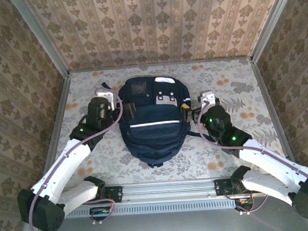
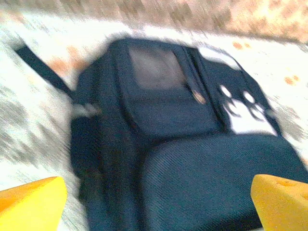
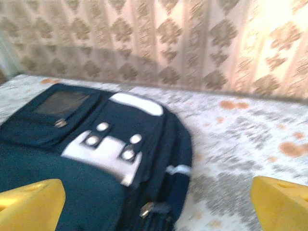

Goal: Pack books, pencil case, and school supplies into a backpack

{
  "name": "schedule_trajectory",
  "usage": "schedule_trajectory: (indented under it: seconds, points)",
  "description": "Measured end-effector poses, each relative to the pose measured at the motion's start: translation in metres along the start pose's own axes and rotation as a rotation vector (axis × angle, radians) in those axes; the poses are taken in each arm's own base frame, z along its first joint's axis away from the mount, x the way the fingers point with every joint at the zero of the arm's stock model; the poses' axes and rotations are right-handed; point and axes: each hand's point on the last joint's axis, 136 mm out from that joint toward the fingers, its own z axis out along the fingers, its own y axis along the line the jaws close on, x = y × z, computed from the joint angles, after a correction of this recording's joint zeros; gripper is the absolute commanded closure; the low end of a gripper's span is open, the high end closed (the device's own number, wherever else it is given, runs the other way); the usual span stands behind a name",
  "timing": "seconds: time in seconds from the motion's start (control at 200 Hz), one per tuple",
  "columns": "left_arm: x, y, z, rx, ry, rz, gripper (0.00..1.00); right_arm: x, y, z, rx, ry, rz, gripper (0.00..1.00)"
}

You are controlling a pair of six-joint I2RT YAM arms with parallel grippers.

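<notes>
Backpack [image 1: 153,123] is lying flat in the middle of the table [image 1: 231,90], front face up, its rounded bottom end pointing toward the arm bases and its top end toward the far wall [image 1: 154,26]. A thin white stripe [image 1: 154,124] is running across its lower pocket. The white-grey patch [image 1: 166,98] with its clasps is sitting on the upper half, right of centre; a grey window panel [image 1: 139,87] is sitting just left of it.

Left gripper [image 2: 158,197] is hanging beside the backpack's left flank, looking along the bag from its lower pocket. Its yellow fingers [image 2: 33,204] are standing spread wide at the two bottom corners of the wrist view, with nothing pinched between them (this view is motion-blurred, so fine detail is lost). A black strap [image 2: 41,70] is trailing out from the bag's far left side onto the flowered cloth.

Right gripper [image 3: 158,197] is hanging at the backpack's right flank, level with the patch. Its fingers [image 3: 281,202] are likewise standing spread apart and holding nothing; one tip is sitting over navy fabric, the other over bare cloth. In the right wrist view, four round clasp studs are showing on the patch, and a small metal zipper pull is hanging on the bag's near edge.

From overhead, whether either gripper is touching the fabric is hard to tell.
</notes>
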Motion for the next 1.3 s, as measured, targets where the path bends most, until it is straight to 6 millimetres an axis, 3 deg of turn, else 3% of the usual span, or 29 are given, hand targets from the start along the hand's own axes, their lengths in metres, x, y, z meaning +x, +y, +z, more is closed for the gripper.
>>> schedule_trajectory:
  seconds: [0.11,0.245,0.365,0.435,0.54,0.63,0.72,0.835,0.91,1.005,1.095,1.295]
  points:
    - [-0.001,0.041,0.017,-0.139,-0.074,0.080,0.00,-0.008,-0.029,0.022,0.117,-0.012,0.003,0.00]
    - [0.005,0.109,0.041,-0.314,-0.048,0.096,0.00,-0.004,-0.072,0.044,0.266,-0.008,0.000,0.00]
    - [0.028,0.171,0.045,-0.439,-0.035,0.069,0.00,0.016,-0.110,0.058,0.356,0.018,-0.015,0.00]
    - [0.056,0.188,0.049,-0.459,-0.004,0.056,0.00,0.042,-0.134,0.061,0.408,0.050,-0.021,0.00]
    - [0.096,0.195,0.060,-0.432,0.039,0.067,0.00,0.101,-0.159,0.056,0.430,0.130,-0.030,0.00]
    - [0.108,0.193,0.071,-0.383,0.028,0.094,0.00,0.141,-0.170,0.050,0.437,0.192,-0.019,0.00]
    - [0.103,0.192,0.080,-0.349,-0.055,0.119,0.00,0.158,-0.175,0.051,0.423,0.177,0.013,0.00]
    - [0.113,0.188,0.087,-0.298,-0.052,0.140,0.00,0.174,-0.181,0.052,0.410,0.155,0.056,0.00]
    - [0.100,0.184,0.091,-0.275,-0.074,0.153,0.00,0.171,-0.182,0.055,0.396,0.148,0.072,0.00]
    - [0.080,0.183,0.094,-0.279,-0.119,0.165,0.00,0.149,-0.175,0.073,0.329,0.123,0.070,0.00]
    - [0.075,0.183,0.094,-0.282,-0.129,0.172,0.00,0.130,-0.166,0.085,0.275,0.080,0.063,0.00]
    - [0.075,0.183,0.094,-0.286,-0.128,0.173,0.00,0.134,-0.158,0.087,0.233,0.103,0.054,0.00]
